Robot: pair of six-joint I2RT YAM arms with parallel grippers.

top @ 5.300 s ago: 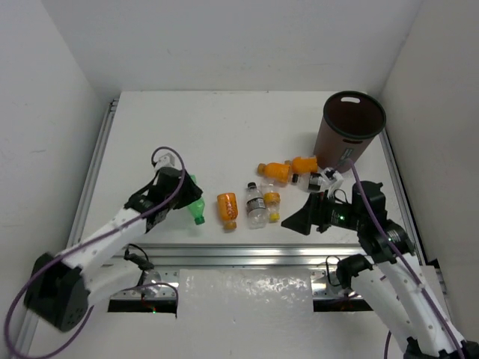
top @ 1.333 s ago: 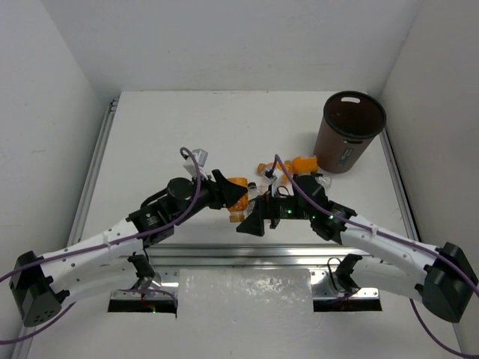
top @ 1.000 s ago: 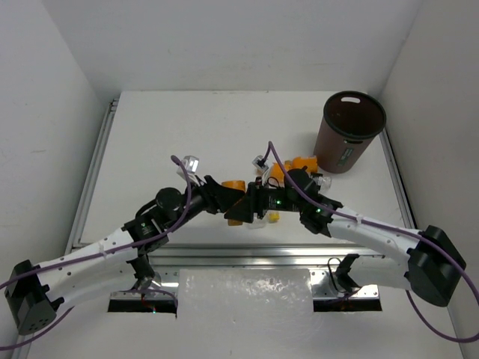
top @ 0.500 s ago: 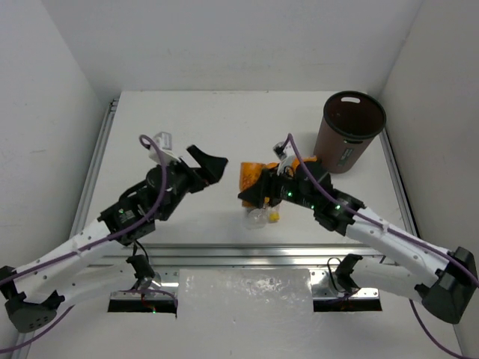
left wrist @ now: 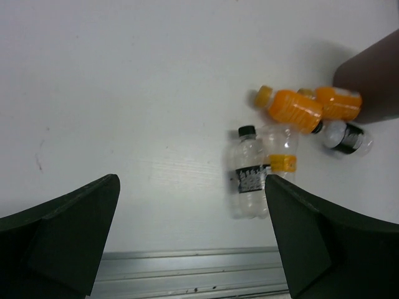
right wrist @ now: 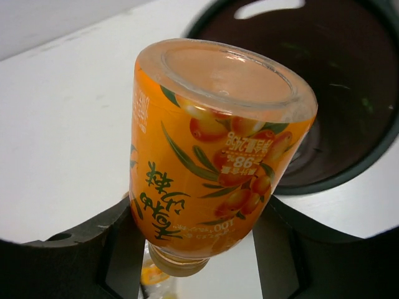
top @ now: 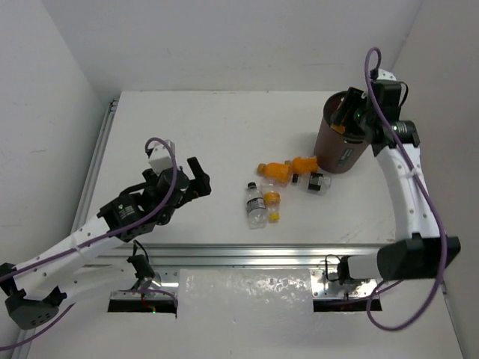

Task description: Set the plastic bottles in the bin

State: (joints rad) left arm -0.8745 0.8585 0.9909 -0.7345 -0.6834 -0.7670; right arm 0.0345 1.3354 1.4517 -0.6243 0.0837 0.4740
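My right gripper [top: 346,114] is shut on an orange bottle [right wrist: 212,143] with a fruit label, bottom end toward the camera. It hangs over the near rim of the dark brown bin [top: 340,149], whose open mouth [right wrist: 336,81] lies just beyond the bottle. Several plastic bottles lie on the table left of the bin: two orange ones [top: 275,171] [top: 304,164], a clear one with a black cap [left wrist: 249,180], a clear one with a yellow band [left wrist: 280,156] and a dark-labelled one [top: 318,182]. My left gripper [top: 196,179] stands open and empty, left of this group.
A metal rail [top: 254,253] runs along the table's near edge, and it also shows below my left fingers [left wrist: 62,243]. White walls close in the table at the left, back and right. The bin stands in the far right corner.
My right gripper took the orange bottle from my left one and swung it up to the bin. The left gripper opened and drew back to the left.
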